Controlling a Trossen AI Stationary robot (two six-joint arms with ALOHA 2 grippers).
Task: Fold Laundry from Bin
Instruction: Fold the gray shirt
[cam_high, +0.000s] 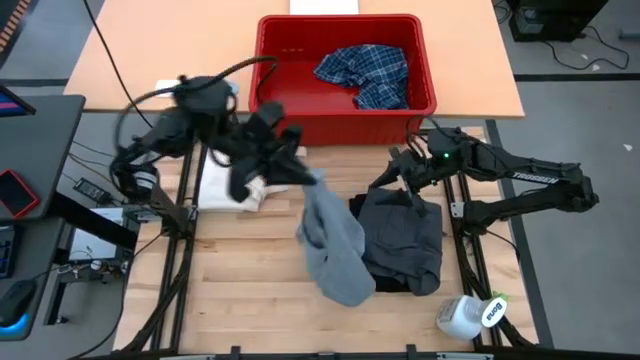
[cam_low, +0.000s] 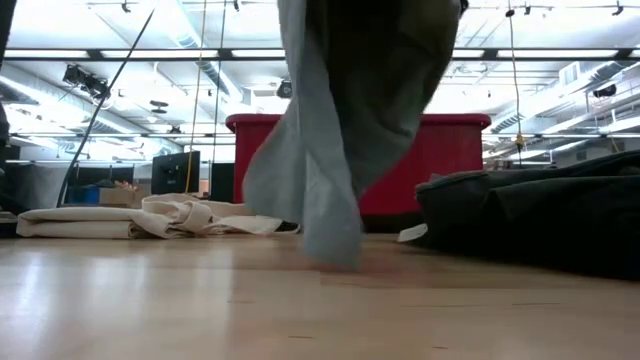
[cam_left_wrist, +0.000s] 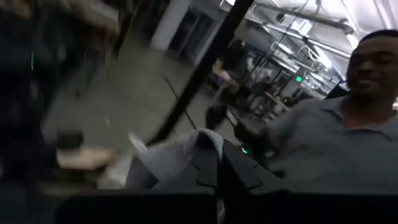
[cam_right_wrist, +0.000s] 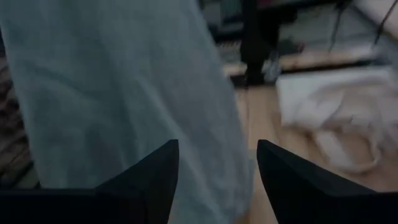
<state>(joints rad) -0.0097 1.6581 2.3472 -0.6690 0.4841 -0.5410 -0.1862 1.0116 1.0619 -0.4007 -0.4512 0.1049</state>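
A light grey garment (cam_high: 330, 235) hangs over the middle of the table from my left gripper (cam_high: 305, 172), which is shut on its top. My right gripper (cam_high: 385, 183) stands open just to the right of the hanging cloth, fingers apart in the right wrist view (cam_right_wrist: 217, 165) with the grey cloth (cam_right_wrist: 124, 93) in front of them. A dark grey garment (cam_high: 400, 240) lies folded on the table under the right arm. The red bin (cam_high: 420, 100) stands at the far edge with a blue-and-white plaid shirt (cam_high: 365, 75) inside. My left gripper pinches a bunched top part of the light grey garment (cam_left_wrist: 186, 155) between its two shut fingers, which point about level from the table's left. The garment hangs slack below the fingers, and its lower end (cam_low: 335, 255) reaches down to the table top.
A cream-white cloth with strap loops (cam_high: 225, 190) lies at the left under the left arm. A white spray bottle (cam_high: 470, 315) lies at the near right corner. A person (cam_left_wrist: 348, 143) shows beyond the table in the left wrist view. Bare wood lies at the near left.
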